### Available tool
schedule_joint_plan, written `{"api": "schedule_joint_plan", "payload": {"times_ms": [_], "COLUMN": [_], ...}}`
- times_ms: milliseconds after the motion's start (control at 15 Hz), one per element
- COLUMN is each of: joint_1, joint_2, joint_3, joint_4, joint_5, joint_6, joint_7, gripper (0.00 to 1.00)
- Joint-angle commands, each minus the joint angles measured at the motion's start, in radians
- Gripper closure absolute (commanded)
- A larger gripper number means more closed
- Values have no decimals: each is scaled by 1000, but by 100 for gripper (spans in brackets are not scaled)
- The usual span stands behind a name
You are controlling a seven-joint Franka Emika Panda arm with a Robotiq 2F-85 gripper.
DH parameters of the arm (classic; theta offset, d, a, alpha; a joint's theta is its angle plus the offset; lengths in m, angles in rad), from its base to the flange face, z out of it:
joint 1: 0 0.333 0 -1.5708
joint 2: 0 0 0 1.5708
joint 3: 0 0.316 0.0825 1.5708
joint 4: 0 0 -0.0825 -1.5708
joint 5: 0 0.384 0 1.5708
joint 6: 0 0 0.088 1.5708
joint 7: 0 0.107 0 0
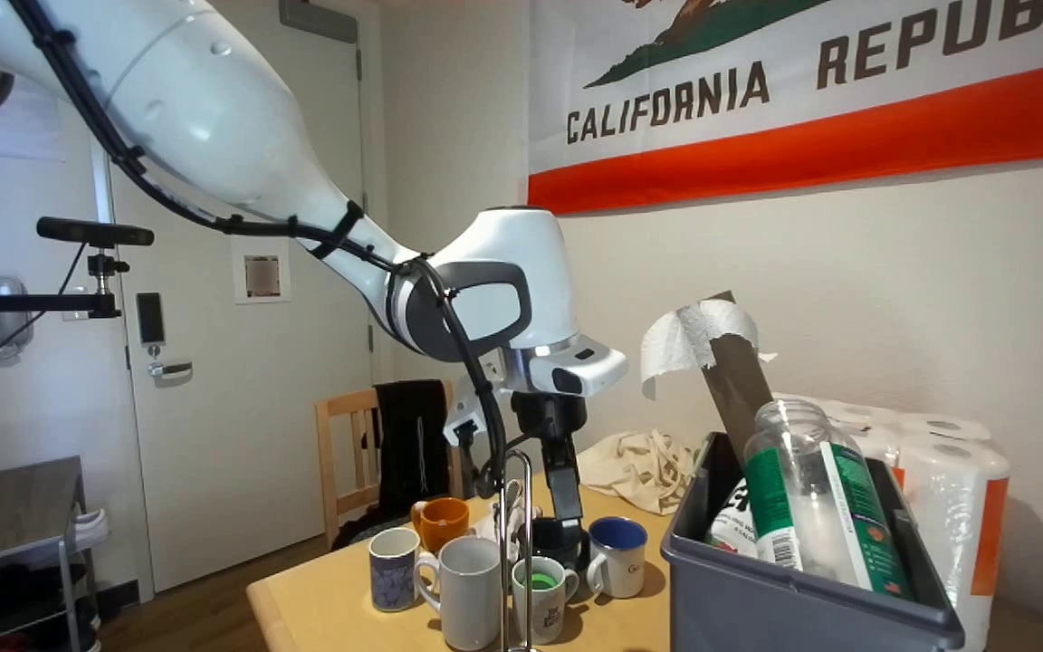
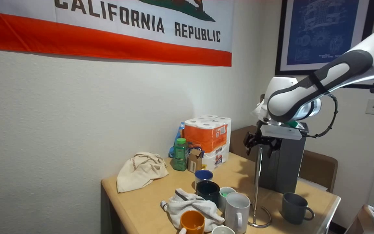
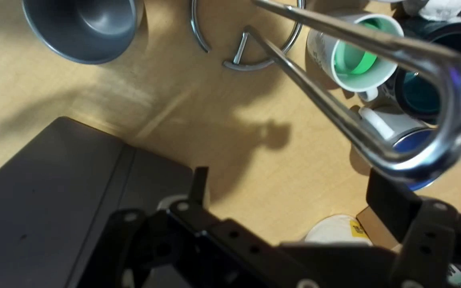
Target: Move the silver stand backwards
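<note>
The silver stand (image 2: pixel 257 185) stands upright on the table, with a curved open ring as its foot and a narrow loop of rod at the top. It also shows in an exterior view (image 1: pixel 529 543), where its foot is cut off. In the wrist view its top loop (image 3: pixel 460 108) is close and large at the right. My gripper (image 3: pixel 294 192) is open, with nothing between its fingers. The loop overlaps the right fingertip in that view; I cannot tell whether they touch. In an exterior view the gripper (image 2: pixel 260 150) is level with the top of the stand.
A white mug (image 2: pixel 237 211), a mug with green inside (image 1: pixel 540 602) and several others crowd beside the stand. A dark grey mug (image 2: pixel 294 206) stands on its opposite side. The grey bin (image 1: pixel 802 607) is close by. Paper rolls (image 2: pixel 206 136) and a cloth bag (image 2: pixel 141 172) lie along the wall.
</note>
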Motion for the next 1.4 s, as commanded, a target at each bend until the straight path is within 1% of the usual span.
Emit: {"api": "schedule_joint_plan", "payload": {"times_ms": [0, 267, 333, 400, 467, 533, 600, 1000, 1067, 1133, 1200, 1267, 1333], "joint_1": [12, 20, 20, 21, 20, 21, 21, 20, 20, 20, 21, 22, 23], "joint_2": [-17, -16, -14, -13, -13, -12, -12, -11, -9, -8, -7, -6, -6], "joint_3": [13, 23, 25, 26, 27, 27, 27, 32, 33, 35, 35, 36, 35], "joint_4": [51, 81, 84, 85, 84, 82, 82, 89, 90, 91, 92, 95, 98], "joint_5": [8, 10, 11, 11, 13, 13, 14, 37, 43, 49, 49, 49, 47], "joint_6": [-137, -240, -256, -274, -291, -305, -315, -350, -356, -359, -363, -366, -367], "joint_7": [-3, -5, -6, -6, -8, -7, -7, -11, -12, -13, -11, -9, -6], "gripper": [0, 0, 5, 28, 29, 32, 39, 87, 94, 99, 100, 100, 97]}}
